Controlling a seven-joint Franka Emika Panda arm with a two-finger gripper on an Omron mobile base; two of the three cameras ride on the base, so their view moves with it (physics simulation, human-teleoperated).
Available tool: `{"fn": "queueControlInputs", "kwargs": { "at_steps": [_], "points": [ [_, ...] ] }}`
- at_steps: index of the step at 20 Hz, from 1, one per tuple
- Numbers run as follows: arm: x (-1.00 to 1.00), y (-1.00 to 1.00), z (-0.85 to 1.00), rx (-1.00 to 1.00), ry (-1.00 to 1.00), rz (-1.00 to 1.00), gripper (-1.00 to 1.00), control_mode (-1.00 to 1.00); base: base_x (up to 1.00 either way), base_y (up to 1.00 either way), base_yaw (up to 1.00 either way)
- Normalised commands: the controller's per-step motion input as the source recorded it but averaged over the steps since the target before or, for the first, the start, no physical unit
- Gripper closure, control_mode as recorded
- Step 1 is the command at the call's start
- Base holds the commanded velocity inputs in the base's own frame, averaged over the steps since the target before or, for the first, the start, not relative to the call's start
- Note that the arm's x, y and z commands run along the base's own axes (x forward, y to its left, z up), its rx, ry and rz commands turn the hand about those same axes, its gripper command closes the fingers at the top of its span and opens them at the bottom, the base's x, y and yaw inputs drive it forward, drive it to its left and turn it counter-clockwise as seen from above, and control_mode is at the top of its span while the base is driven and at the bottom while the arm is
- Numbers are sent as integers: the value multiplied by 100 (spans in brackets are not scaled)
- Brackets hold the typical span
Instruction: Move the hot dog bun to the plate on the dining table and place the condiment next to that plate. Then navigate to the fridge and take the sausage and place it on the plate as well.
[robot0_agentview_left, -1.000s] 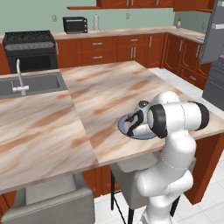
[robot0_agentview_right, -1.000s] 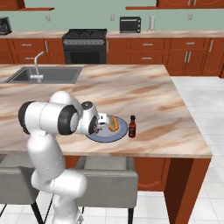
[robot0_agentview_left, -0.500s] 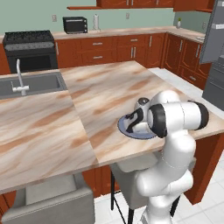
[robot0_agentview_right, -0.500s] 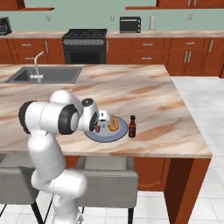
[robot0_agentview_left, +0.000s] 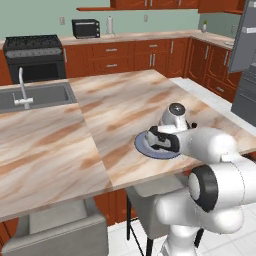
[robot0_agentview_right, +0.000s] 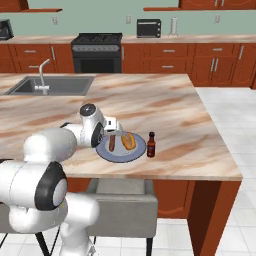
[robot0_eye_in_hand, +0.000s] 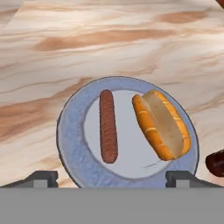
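Note:
The blue-grey plate (robot0_eye_in_hand: 74, 144) lies near the front edge of the marble dining table (robot0_agentview_right: 175, 115). On it the thin reddish-brown sausage (robot0_eye_in_hand: 108, 127) lies free on the left and the golden hot dog bun (robot0_eye_in_hand: 162, 124) on the right. The dark condiment (robot0_agentview_right: 151, 145) bottle stands upright just right of the plate (robot0_agentview_right: 121, 152), apart from its rim. My gripper (robot0_eye_in_hand: 111, 179) hovers low over the plate's near side, open, its fingertips (robot0_eye_in_hand: 41, 178) spread wide with nothing between them. From the base views the gripper (robot0_agentview_right: 112, 129) points down at the plate (robot0_agentview_left: 144, 148).
A sink (robot0_agentview_right: 50, 85) with a faucet is set in the table's far left. A grey chair (robot0_agentview_right: 122, 200) stands under the front edge. The stove (robot0_agentview_right: 97, 45) and wood cabinets line the back wall. The grey fridge (robot0_agentview_left: 246, 75) stands at the far right.
The gripper's jaws have gone from shut to wide open above the plate, and the sausage now lies loose on it. The arm has clearly moved, its elbow now lower.

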Motion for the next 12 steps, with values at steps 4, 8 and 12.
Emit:
{"fn": "queueControlInputs", "kwargs": {
  "at_steps": [4,8,12],
  "points": [
    [-100,0,100,4,-14,0,-100,-100,0,0,0],
    [-100,1,100,11,-6,0,-100,-100,0,0,0],
    [-100,10,82,16,0,-1,-100,-100,0,0,0]
  ]
}}
